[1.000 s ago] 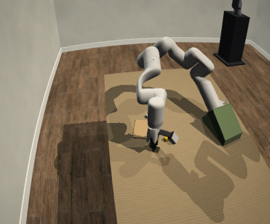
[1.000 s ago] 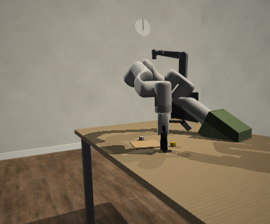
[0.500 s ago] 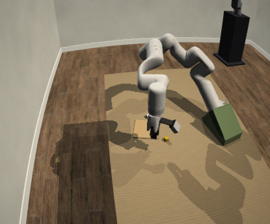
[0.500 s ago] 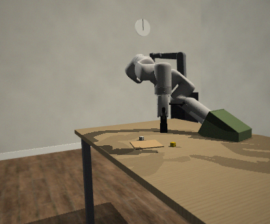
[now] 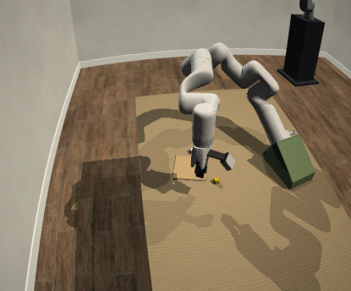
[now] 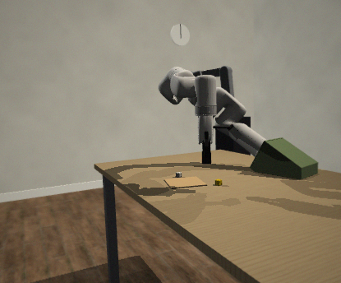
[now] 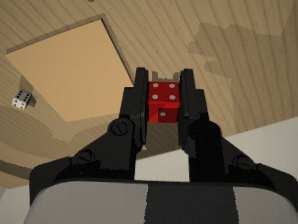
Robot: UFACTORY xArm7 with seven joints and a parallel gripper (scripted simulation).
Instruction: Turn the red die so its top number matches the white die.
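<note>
My gripper (image 7: 163,84) is shut on the red die (image 7: 164,101), whose face towards the wrist camera shows four pips. It hangs well above the table in the exterior view (image 6: 205,158) and over the mat's right side in the top view (image 5: 200,170). The tan mat (image 7: 70,75) lies flat on the table; it also shows in the top view (image 5: 189,167) and the exterior view (image 6: 186,182). The white die (image 7: 21,99) lies on the table just off the mat's edge, seen small in the exterior view (image 6: 178,174).
A yellow die (image 5: 216,180) lies on the table beside the mat, also in the exterior view (image 6: 218,182). The arm's green base (image 5: 289,161) stands at the table's right. The table's edge (image 6: 154,206) is close to the mat.
</note>
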